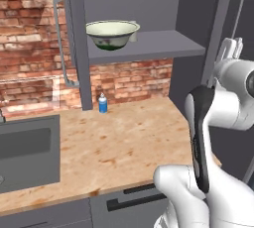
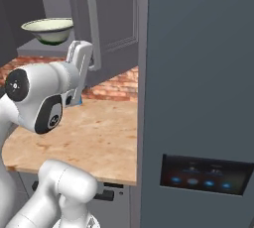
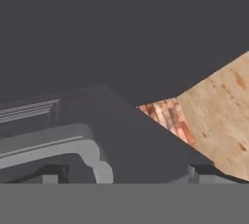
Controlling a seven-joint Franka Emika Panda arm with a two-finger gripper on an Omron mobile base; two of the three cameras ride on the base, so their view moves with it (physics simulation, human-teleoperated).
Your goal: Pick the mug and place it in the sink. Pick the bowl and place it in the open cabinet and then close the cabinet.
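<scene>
The wide cream-white bowl with green markings (image 1: 112, 33) sits on the dark grey cabinet's shelf (image 1: 163, 46), upper centre; the gripper (image 2: 81, 53), fingers spread and empty, nears the right door's handle (image 2: 92, 28), likely to close it.

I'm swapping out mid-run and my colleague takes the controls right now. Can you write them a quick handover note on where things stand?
End effector: open, holding nothing, raised beside the right cabinet door's bar handle.
Bowl: already on the shelf of the cabinet, upright, so that placement looks done.
Sink: at the left of the counter; whether the mug is inside cannot be told from here.
Small blue bottle stands on the counter near the brick wall; not part of the job.
Left: both cabinet doors are open; likely next is pushing the right door shut, then the left.
</scene>
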